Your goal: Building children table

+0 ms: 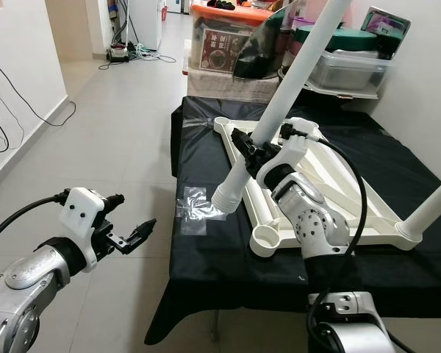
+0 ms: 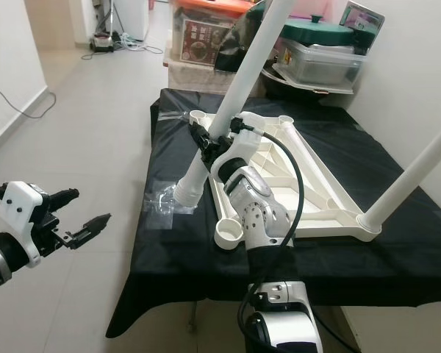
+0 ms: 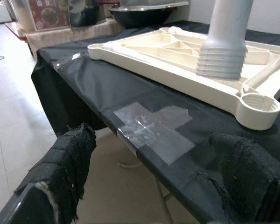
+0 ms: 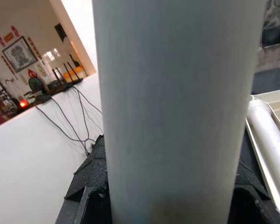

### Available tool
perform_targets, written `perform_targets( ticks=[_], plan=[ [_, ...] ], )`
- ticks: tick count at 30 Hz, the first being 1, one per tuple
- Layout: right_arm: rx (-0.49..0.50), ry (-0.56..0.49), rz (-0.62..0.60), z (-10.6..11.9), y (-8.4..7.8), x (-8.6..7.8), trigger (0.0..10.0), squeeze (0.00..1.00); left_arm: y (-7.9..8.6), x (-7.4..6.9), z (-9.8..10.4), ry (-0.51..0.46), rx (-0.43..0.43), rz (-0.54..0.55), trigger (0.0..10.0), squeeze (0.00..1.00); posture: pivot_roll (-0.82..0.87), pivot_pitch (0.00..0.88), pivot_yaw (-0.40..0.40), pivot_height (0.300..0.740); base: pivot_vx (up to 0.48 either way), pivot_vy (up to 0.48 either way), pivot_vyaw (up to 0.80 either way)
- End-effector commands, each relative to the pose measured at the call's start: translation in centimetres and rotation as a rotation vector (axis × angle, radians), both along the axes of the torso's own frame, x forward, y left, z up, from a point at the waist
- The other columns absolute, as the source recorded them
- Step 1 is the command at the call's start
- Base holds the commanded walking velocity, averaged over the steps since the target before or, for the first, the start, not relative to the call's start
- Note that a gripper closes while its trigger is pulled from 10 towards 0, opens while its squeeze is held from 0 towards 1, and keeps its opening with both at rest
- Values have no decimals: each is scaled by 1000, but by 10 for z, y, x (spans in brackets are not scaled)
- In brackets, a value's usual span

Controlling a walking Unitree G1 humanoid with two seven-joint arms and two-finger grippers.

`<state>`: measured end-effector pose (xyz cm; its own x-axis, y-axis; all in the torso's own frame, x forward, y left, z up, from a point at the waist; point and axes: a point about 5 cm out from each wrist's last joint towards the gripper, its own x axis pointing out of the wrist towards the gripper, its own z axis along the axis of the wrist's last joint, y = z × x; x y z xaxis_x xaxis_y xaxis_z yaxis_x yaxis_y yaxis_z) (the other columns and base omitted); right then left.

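Head views: the right hand [image 1: 256, 149] pinches a white tubular leg [image 1: 279, 110], tilted, its ribbed threaded end just above the upturned cream tabletop [image 1: 338, 184] on the black-draped counter [image 1: 397, 272]; step in hand, seating this leg.

Left wrist view: left hand [image 3: 154, 186] spread, off the counter edge; next, judged, lower the ribbed end into the round corner socket [image 3: 259, 107] and twist.

Right wrist view: smooth matte tube between padded fingers.

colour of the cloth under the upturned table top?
Black: the plastic cloth under the cream upturned table top shows best in the left eye view.
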<state>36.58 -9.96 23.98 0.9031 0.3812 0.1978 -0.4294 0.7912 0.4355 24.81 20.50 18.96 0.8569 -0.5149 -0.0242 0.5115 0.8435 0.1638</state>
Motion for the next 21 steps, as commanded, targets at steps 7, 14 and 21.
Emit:
perform_targets(
  ticks=[7, 14, 21],
  plan=[
    [-12, -88, -33, 14, -11, 2, 0, 0, 11, -10, -18, 46, 14, 98, 10000, 0, 129, 0, -120, 740, 0, 0, 0],
    [-266, -222, 102, 10, -26, -6, 0, 0, 23, -10, -28, 54, 18, 243, 10000, 0, 132, 0, -135, 740, 0, 0, 0],
    [-409, -246, 155, -6, -28, -18, 0, 0, 23, -12, -32, 58, -19, 297, 10000, 0, 129, 0, -142, 740, 0, 0, 0]
  ],
)
